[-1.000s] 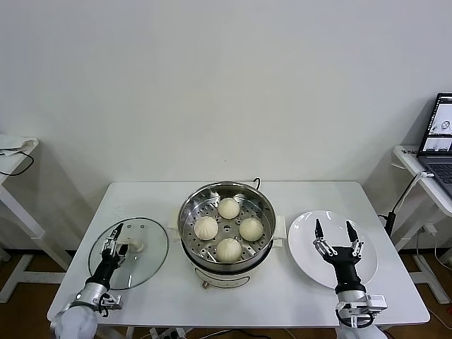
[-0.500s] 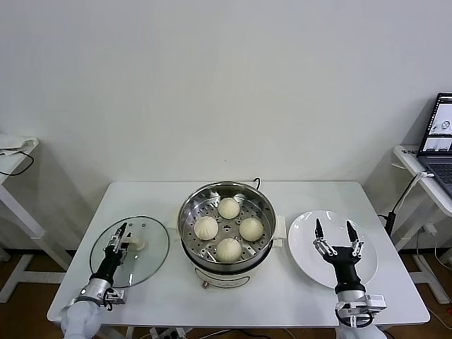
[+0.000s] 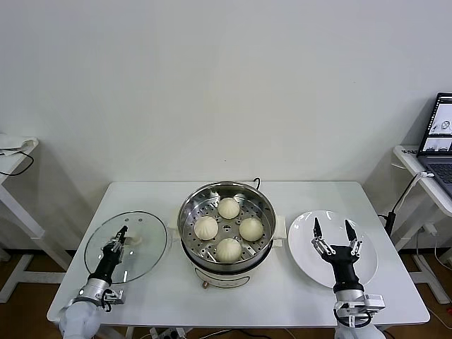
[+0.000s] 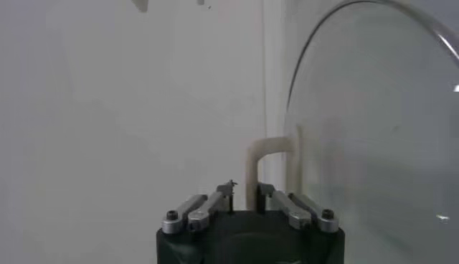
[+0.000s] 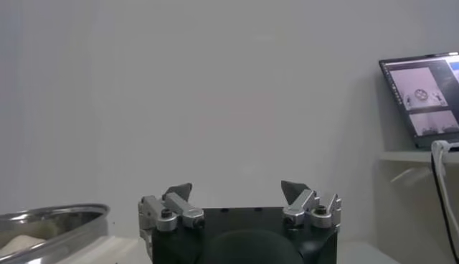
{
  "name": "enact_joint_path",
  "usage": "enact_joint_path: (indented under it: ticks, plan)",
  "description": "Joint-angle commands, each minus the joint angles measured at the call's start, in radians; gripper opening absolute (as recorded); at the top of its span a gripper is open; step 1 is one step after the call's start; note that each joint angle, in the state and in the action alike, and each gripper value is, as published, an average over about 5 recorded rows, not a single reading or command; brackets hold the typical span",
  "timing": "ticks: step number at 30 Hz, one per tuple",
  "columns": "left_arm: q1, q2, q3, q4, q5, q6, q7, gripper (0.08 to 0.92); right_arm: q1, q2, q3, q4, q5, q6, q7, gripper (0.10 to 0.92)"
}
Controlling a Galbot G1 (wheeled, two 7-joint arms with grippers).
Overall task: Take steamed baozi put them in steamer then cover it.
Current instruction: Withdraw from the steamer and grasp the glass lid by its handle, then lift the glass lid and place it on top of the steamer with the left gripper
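Four cream-white baozi [image 3: 228,229] sit on the perforated tray of the shiny steel steamer [image 3: 263,205] at the table's middle. The clear glass cover [image 3: 141,251] is at the left, on the table. My left gripper [image 3: 120,240] is closing on the cover's white handle [image 4: 264,163], which shows between its fingers in the left wrist view. My right gripper [image 3: 331,233] is open and empty above the white plate at the right. The steamer's rim [image 5: 50,215] shows in the right wrist view.
A flat white plate [image 3: 308,251] lies right of the steamer with nothing on it. A laptop [image 3: 439,134] stands on a side table at the far right. The white table [image 3: 296,296] has bare room along its front edge.
The left gripper is closing on the glass cover's handle, and the cover now sits a little farther left. The right arm has barely moved.
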Motion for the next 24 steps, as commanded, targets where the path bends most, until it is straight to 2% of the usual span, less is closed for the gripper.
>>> enact_joint_path:
  ticks: [1, 5, 10, 15, 19, 24]
  plan:
    - [0.085, 0.006, -0.015, -0.220, -0.037, 0.034, 0.013, 0.186, -0.001, 0.000, -0.002, 0.011, 0.001, -0.001, 0.001, 0.823]
    - [0.172, 0.034, -0.017, -0.374, -0.137, 0.111, 0.071, 0.186, -0.004, -0.005, -0.002, 0.024, 0.004, -0.005, 0.002, 0.823]
    - [0.289, 0.081, 0.005, -0.603, -0.283, 0.283, 0.205, 0.186, -0.007, -0.013, -0.001, 0.036, 0.008, -0.008, 0.002, 0.823]
    - [0.337, 0.125, 0.059, -0.794, -0.326, 0.421, 0.333, 0.186, -0.009, -0.017, -0.002, 0.042, 0.013, -0.007, 0.001, 0.823]
    - [0.326, 0.164, 0.141, -0.869, -0.316, 0.543, 0.412, 0.186, -0.009, -0.019, -0.003, 0.043, 0.015, -0.006, 0.001, 0.823]
    - [0.281, 0.221, 0.308, -0.886, -0.279, 0.661, 0.458, 0.186, -0.013, -0.019, 0.006, 0.056, 0.023, -0.006, 0.000, 0.823]
